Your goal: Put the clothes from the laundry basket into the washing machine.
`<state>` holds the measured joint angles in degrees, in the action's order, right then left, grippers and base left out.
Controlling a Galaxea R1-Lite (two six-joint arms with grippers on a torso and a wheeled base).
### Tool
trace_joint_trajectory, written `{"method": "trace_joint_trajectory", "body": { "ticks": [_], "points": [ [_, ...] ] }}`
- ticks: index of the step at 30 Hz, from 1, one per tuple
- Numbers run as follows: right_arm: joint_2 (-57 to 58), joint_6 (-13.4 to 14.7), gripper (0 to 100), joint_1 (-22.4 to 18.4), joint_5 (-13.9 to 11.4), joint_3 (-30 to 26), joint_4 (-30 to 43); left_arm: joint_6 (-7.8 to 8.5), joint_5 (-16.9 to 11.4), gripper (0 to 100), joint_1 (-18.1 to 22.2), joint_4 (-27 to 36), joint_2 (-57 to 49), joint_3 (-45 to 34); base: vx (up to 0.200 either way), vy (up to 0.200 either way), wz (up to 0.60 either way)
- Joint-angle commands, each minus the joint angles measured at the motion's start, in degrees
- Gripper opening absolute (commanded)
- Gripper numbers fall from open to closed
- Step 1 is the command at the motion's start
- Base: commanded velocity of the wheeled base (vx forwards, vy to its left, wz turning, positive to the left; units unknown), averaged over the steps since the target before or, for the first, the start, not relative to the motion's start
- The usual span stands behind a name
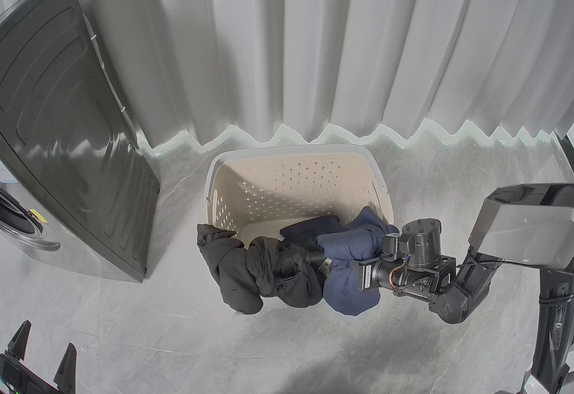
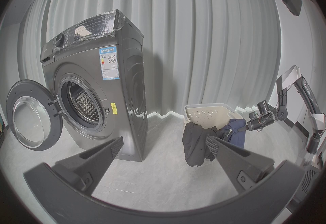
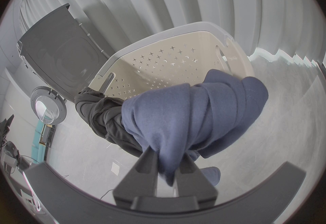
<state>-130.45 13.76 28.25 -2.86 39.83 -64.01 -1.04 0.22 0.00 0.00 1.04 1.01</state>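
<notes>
Jaws on bunched, perhaps fleecy blue garment (image 3: 190,112)

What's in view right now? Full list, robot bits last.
washing machine: 1, dark grey, on the floor to the robot's left of the basket, round door swung open
laundry basket: 1, cream with a white rim, on the floor in front of the curtain
blue garment: 1, blue, draped over the basket's near rim
dark garment: 1, black, over the near rim, left of the blue one
curtain: 1, white, behind everything
floor: grey, marbled
right gripper: 1, dark grey, shut on the blue garment
left gripper: 1, dark grey, open, low at left, empty
</notes>
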Motion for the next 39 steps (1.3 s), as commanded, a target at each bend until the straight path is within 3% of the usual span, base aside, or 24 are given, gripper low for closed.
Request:
{"method": "trace_joint_trajectory", "body": {
  "ticks": [1, 10, 17, 19, 20, 27, 31, 39],
  "points": [
    [2.9, -0.1, 0, 0.9, 0.1, -2.0, -0.9, -0.02, 0.0, 100, 0.0, 0.0, -0.9, -0.9, 0.000, 0.000, 0.00],
    [16.5, -0.1, 0, 1.9, 0.1, -10.2, -2.7, -0.02, 0.0, 100, 0.0, 0.0, -0.9, -0.9, 0.000, 0.000, 0.00],
    [26.8, -0.7, 0, 6.3, 0.8, -15.0, -4.5, -0.02, 0.0, 100, 0.0, 0.0, -0.9, -0.9, 0.000, 0.000, 0.00],
    [27.5, -1.0, 0, 7.2, 1.4, -15.3, -5.3, -0.02, 0.0, 100, 0.0, 0.0, -0.9, -0.9, 0.000, 0.000, 0.00],
    [29.2, -2.6, 0, 8.4, 3.3, -15.4, -7.9, -0.11, 0.0, 100, 0.0, 0.0, -0.9, -0.9, 0.000, 0.000, 0.00],
    [33.4, -6.6, 0, 9.0, 3.4, -14.9, -12.7, -0.02, 0.0, 100, 0.0, 0.0, -0.9, -0.9, 0.000, 0.000, 0.00],
    [35.4, -7.2, 0, 9.8, 3.5, -15.0, -13.7, -0.02, 0.0, 100, 0.0, 0.0, -0.9, -0.9, 0.000, 0.000, 0.00],
    [39.2, -9.1, 0, 10.9, 5.9, -15.0, -13.8, -0.28, 0.1, 100, 0.0, 0.0, -0.9, -0.9, 0.000, 0.000, 0.00]
  ]
}}
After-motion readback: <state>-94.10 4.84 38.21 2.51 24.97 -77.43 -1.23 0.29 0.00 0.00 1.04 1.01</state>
